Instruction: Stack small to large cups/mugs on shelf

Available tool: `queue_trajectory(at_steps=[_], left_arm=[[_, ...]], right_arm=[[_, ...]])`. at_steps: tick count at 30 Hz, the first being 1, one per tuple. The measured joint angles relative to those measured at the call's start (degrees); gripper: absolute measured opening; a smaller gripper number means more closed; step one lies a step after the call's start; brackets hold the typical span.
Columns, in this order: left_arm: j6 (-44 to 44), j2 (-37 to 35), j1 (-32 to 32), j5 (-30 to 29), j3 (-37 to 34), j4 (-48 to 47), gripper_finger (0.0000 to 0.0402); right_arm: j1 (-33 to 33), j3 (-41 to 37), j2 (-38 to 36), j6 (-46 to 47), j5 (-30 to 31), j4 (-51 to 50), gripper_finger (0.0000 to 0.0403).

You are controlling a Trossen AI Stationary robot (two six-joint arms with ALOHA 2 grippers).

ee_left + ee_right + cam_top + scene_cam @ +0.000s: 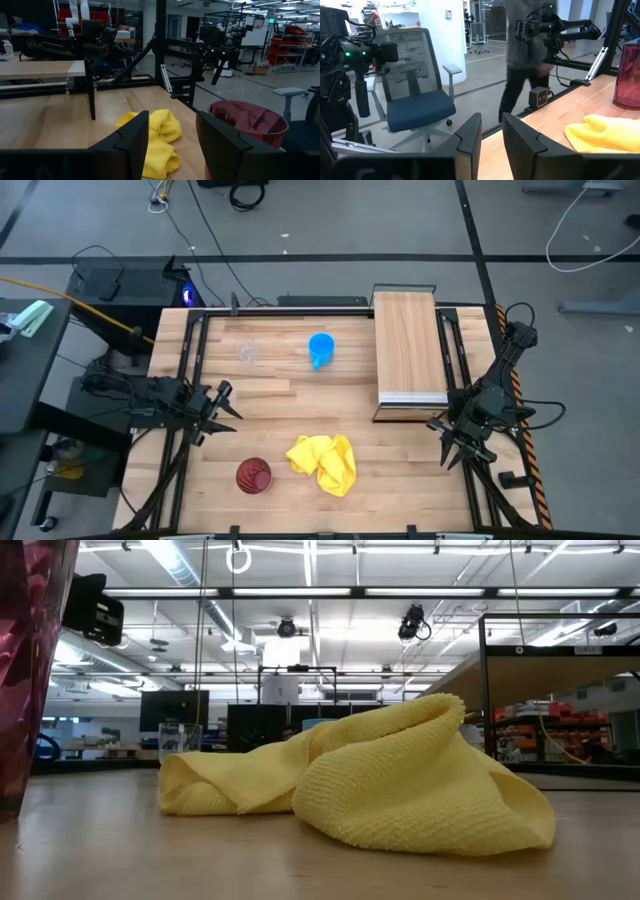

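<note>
Worktop (400, 480) under all. Shelf (410, 345) right of mug (320, 348); cloth (324, 463) nearer than mug; tumbler (253, 475) left of cloth; cup (248, 352) left of mug. Left end effector (222, 404) and right end effector (453, 448) parted, empty.

Bright, even light falls from ceiling strip lamps (330, 590), which glare white in the low view. Shadows on the desk (290, 405) stay soft. The nearby red tumbler (30, 660) looks blurred.

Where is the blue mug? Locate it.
In the high view, the blue mug stands on the tabletop between the clear cup and the shelf.
</note>
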Motion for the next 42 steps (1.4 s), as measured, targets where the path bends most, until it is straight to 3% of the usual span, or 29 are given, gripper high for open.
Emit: queue_trajectory(at_steps=[33, 39, 42], left_arm=[[2.2, 0.0, 0.0, 0.0, 0.0, 1.0, 0.0172], [-2.9, 0.0, 0.0, -0.3, 0.0, 1.0, 0.0172], [-5.8, 0.0, 0.0, -4.0, 0.0, 1.6, 0.0172]], right_arm=[[0.0, 0.0, 0.0, 0.0, 0.0, 0.0, 0.0085], [0.0, 0.0, 0.0, 0.0, 0.0, 0.0, 0.0085], [0.0, 0.1, 0.0, 1.1, -1.0, -0.1, 0.0085]])
